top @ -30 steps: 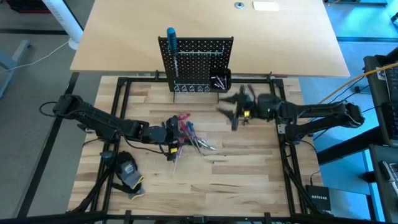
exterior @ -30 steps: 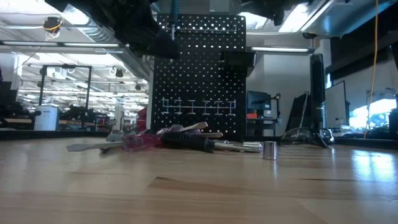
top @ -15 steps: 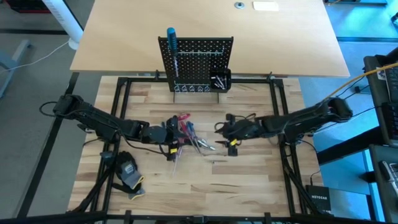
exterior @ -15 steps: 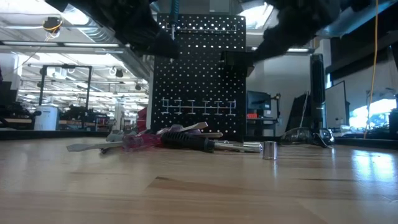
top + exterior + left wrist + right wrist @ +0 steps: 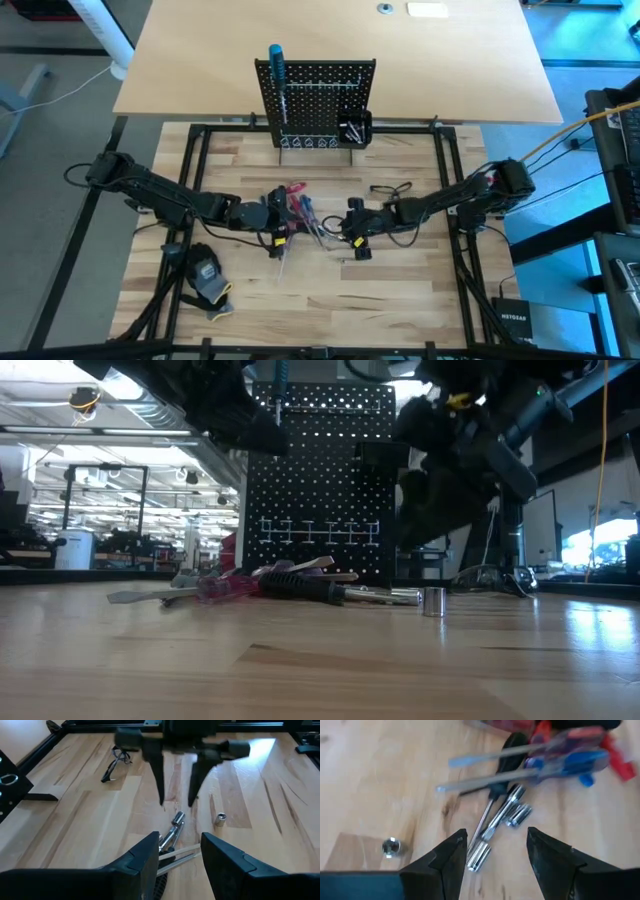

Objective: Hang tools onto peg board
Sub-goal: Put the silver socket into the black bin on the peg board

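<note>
Butcher-block tabletop (image 5: 400, 290): my right gripper (image 5: 350, 232) has swung down from the black perforated peg board (image 5: 315, 95); jaws released, empty, above the heap of slim screwdrivers and silver bits (image 5: 305, 215); pickup pending.

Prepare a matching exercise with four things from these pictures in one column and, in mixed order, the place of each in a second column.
Column one:
1. blue-handled screwdriver
2. small loose silver socket
3. black-and-yellow glove
4. right gripper, open

Column two:
A. lying on the table near the left arm's base
B. hanging on the black perforated peg board
C. hovering over the pile of tools
D. standing alone on the wood beside the pile

Pairs: 1-B, 2-D, 3-A, 4-C
</note>
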Robot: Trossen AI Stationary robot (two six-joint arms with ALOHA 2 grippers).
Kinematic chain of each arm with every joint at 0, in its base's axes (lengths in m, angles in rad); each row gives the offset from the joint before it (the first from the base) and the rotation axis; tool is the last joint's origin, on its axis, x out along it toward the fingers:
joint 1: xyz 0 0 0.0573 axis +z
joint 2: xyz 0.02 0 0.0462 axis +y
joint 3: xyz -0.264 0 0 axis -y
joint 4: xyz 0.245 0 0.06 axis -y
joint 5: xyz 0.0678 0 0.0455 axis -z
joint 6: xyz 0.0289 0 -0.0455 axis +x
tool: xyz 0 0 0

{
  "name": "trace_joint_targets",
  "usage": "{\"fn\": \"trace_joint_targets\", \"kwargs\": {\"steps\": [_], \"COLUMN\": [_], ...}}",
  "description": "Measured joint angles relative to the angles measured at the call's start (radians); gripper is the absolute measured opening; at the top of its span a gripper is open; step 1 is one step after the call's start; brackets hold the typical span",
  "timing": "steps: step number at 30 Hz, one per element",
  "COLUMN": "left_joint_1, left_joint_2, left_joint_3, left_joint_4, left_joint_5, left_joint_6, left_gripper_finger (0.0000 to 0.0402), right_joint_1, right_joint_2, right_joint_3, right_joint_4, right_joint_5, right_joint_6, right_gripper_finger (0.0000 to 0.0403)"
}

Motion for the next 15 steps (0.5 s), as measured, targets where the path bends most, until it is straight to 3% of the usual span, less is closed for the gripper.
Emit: {"fn": "trace_joint_targets", "kwargs": {"steps": [15], "left_joint_1": [0.003], "left_joint_2": [0.000], "left_joint_3": [0.000], "left_joint_4": [0.000], "left_joint_5": [0.000], "left_joint_6": [0.000], "left_gripper_finger": [0.0136], "right_joint_1": [0.000], "right_joint_2": [0.124], "right_joint_3": [0.000], "right_joint_4": [0.015], "right_joint_5": [0.017], "right_joint_6": [0.012], "right_gripper_finger": [0.0205]}}
